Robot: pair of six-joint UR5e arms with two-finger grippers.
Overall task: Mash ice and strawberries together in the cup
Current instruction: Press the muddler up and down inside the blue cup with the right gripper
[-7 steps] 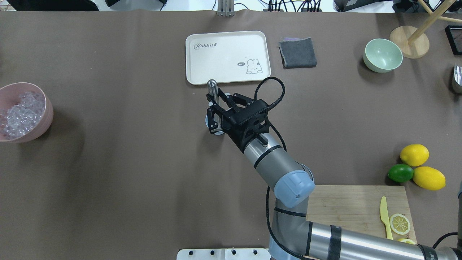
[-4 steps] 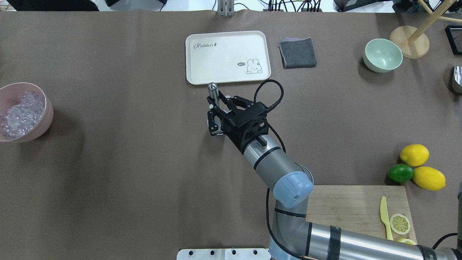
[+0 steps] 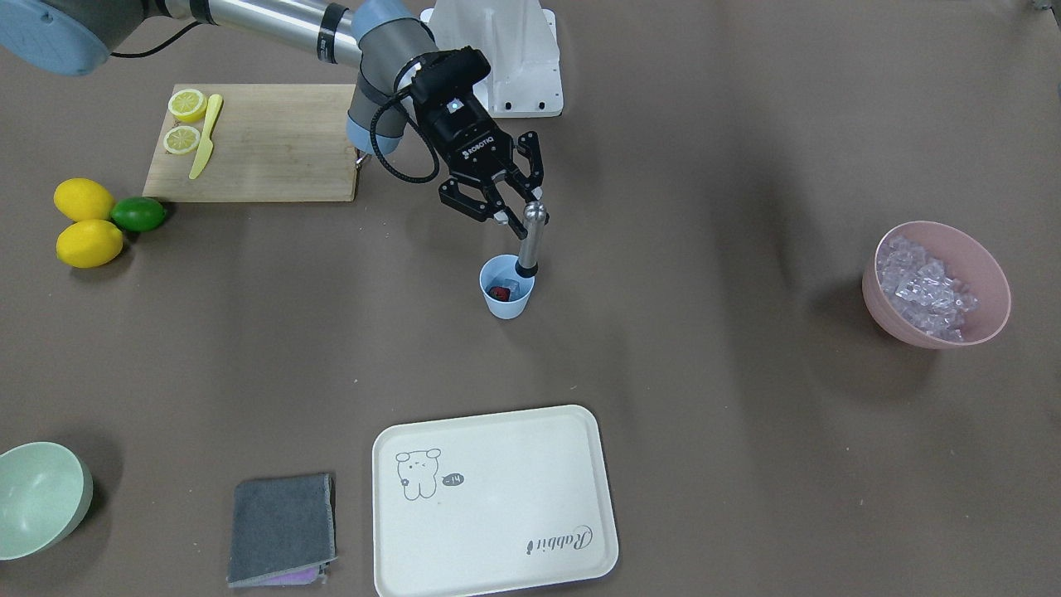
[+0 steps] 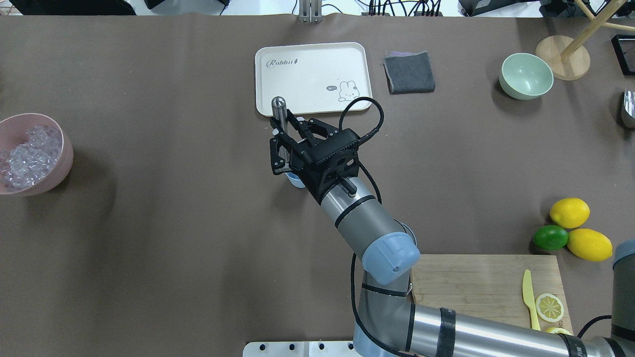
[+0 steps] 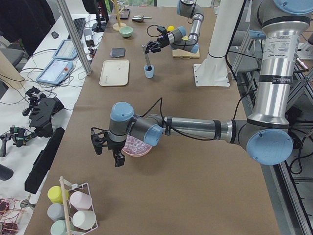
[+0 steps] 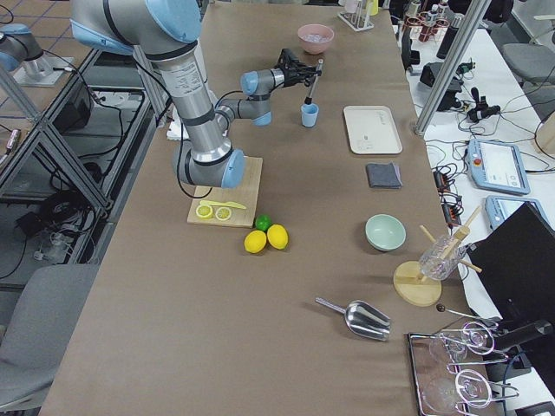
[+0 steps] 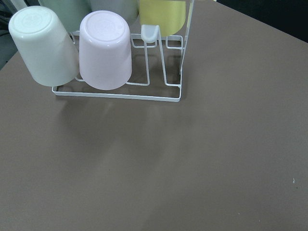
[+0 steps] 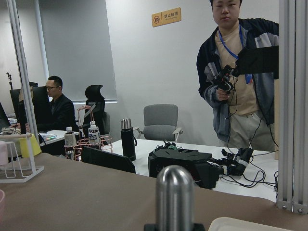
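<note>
Right jaws were nearly closed, pinched on the metal muddler [image 3: 529, 242] just under its rounded knob, with only the rod's own width keeping them apart. The rod stood almost upright, its dark foot at the mouth of the cup [image 3: 506, 307], close to the rim's right side in the front-facing view. That light-blue cup sat on the tabletop [image 3: 704, 166] a little above the centre of that view, just below the jaws. Down inside it lay the strawberry [image 3: 498, 292], a red spot toward the left of the cup's floor. Something pale beside it was too small to make out. The ice [image 3: 916, 286] I could be sure of was heaped in the pink bowl [image 3: 991, 286] at the right edge of the same view, well apart from the cup.

Left jaws showed only in the left side view, hanging just beside the pink bowl at lower centre, and they were wide open.

As for writing, the black body [image 3: 468, 137] behind the right jaws bore "ROBOTIQ" in white. The cream tray [image 4: 312, 101], upper centre of the overhead view, read "Rabbit" in its top left corner. A small bubble by its drawn rabbit [image 4: 349, 91] said "hi". An orange sign [image 8: 167, 17] on the wall in the right wrist view read "禁止拍照".
</note>
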